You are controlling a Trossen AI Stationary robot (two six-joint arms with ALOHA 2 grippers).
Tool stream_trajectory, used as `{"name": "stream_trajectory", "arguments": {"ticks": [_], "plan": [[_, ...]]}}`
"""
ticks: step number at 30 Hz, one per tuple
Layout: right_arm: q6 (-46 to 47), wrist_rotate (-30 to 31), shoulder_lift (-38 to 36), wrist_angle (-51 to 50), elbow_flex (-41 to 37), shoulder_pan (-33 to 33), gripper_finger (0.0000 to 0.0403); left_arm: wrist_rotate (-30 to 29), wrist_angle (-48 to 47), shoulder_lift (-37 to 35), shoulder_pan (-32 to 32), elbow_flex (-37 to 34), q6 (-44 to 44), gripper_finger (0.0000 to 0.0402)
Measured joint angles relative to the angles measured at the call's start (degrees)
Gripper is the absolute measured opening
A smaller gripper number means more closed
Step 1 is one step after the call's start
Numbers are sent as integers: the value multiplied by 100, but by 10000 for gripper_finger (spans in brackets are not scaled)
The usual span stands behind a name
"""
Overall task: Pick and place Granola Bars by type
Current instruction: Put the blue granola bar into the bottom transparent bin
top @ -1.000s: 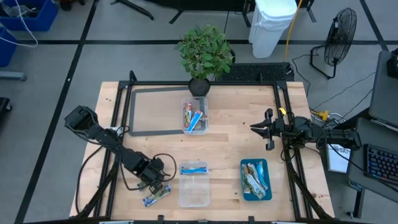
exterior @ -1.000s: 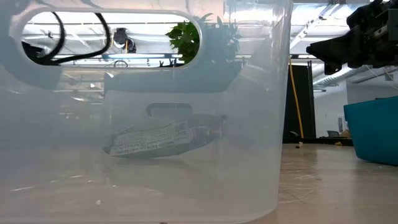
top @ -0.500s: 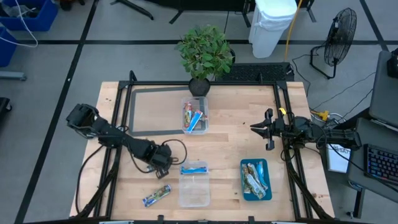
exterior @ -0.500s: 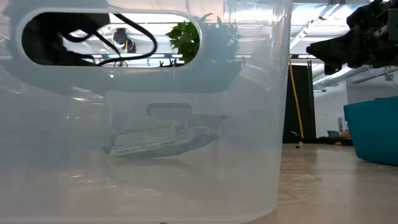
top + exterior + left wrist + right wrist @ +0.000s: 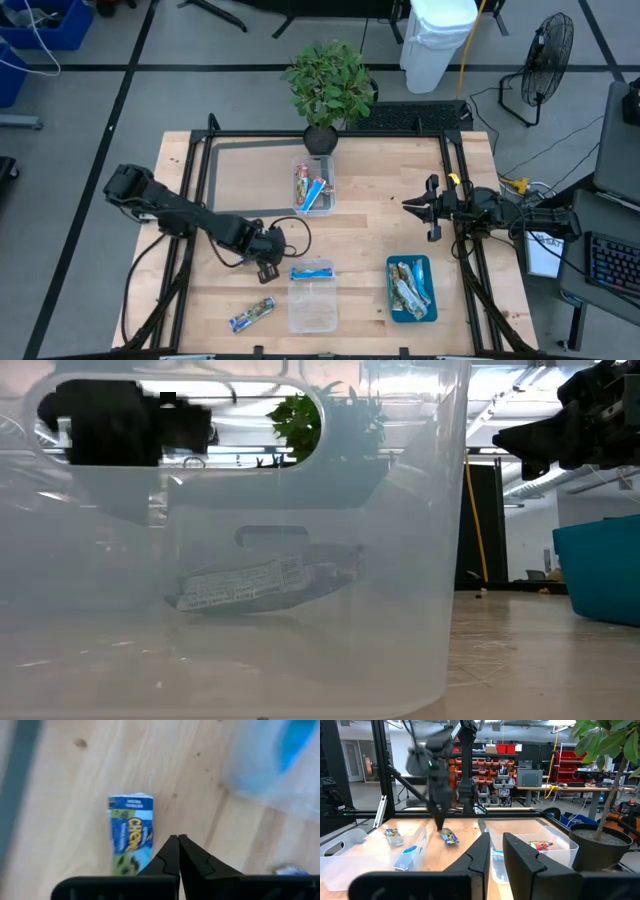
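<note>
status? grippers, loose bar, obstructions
Left gripper shut, empty, beside front tub. Right gripper parked, empty. Blue-white granola bar loose on table. Nothing blocking it.

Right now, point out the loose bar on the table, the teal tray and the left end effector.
Loose bar (image 5: 251,314), high view, middle of wrapper.
Teal tray (image 5: 391,306), high view, its left rim.
Left end effector (image 5: 268,271), high view, its shut fingertips.
</note>
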Motion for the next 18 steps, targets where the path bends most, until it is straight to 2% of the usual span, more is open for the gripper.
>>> {"name": "stream_trajectory", "arguments": {"ticks": [4, 9, 12, 18], "plan": [[0, 0, 2, 0, 1, -2, 44, -211, -513, -34, -172, 400, -83, 6], [2, 0, 2, -10, 1, -1, 44, 183, -659, -51, -212, 302, -528, 13], [1, -2, 2, -12, -1, -1, 45, 151, -830, -60, -189, 89, -880, 39], [2, -2, 2, -13, -1, -2, 44, -8, -817, -58, -191, -249, -1140, 117]]}}
